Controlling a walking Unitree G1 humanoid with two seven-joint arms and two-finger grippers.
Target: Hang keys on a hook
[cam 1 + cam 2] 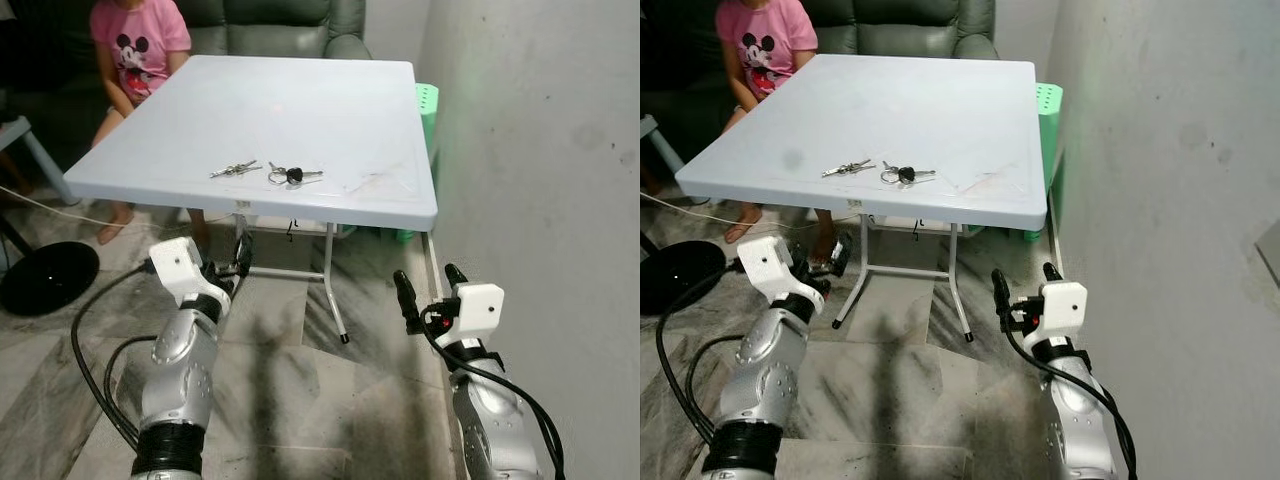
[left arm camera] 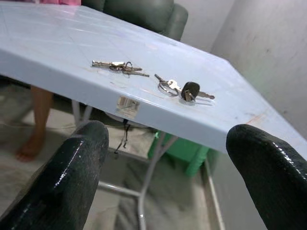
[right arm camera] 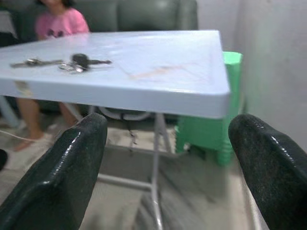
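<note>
A pale blue folding table point(image 1: 330, 110) is taken as landmark. Near its front edge two key sets lie flat: a ringed bunch with a black-headed key point(image 1: 293, 176) and, just beside it toward the seated person point(image 1: 135, 50), a plain metal bunch point(image 1: 234, 169). Both are judged light, rigid, slippery and loosely jointed; the ring is judged the best hold. Short of the front edge, the left gripper point(image 1: 240, 262) and right gripper point(image 1: 428, 284) are held spread apart, grasping nothing. No hook can be made out; the individual keys are too small to count.
</note>
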